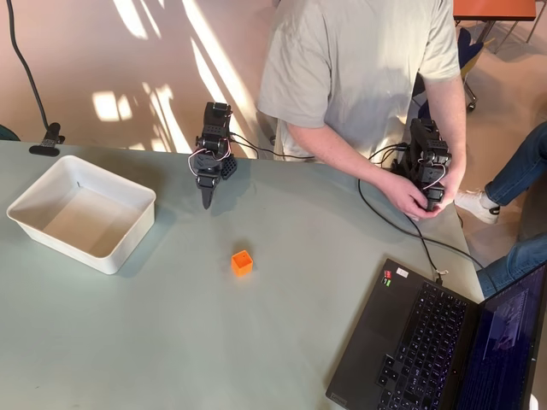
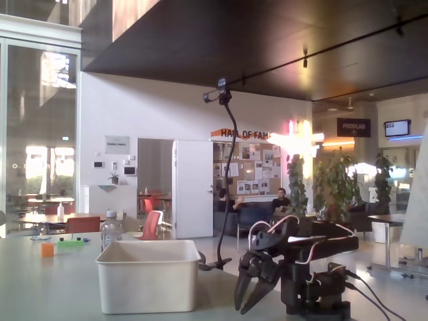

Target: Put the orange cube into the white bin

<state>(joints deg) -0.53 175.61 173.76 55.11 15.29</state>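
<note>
The orange cube (image 1: 242,262) sits alone on the grey-green table, hollow top facing up. The white bin (image 1: 81,213) stands to its left in the overhead view and looks empty; in the fixed view the bin (image 2: 148,275) is seen from the side. My black gripper (image 1: 205,201) hangs at the table's far edge, pointing down at the tabletop, well above the cube in the overhead view and apart from it. In the fixed view the gripper (image 2: 242,309) is to the right of the bin. Its fingertips nearly meet and hold nothing.
An open laptop (image 1: 427,342) fills the lower right corner of the table, with a cable (image 1: 402,224) running to it. A person (image 1: 359,68) stands behind the table's far edge. A clamp with a gooseneck (image 1: 47,141) sits behind the bin.
</note>
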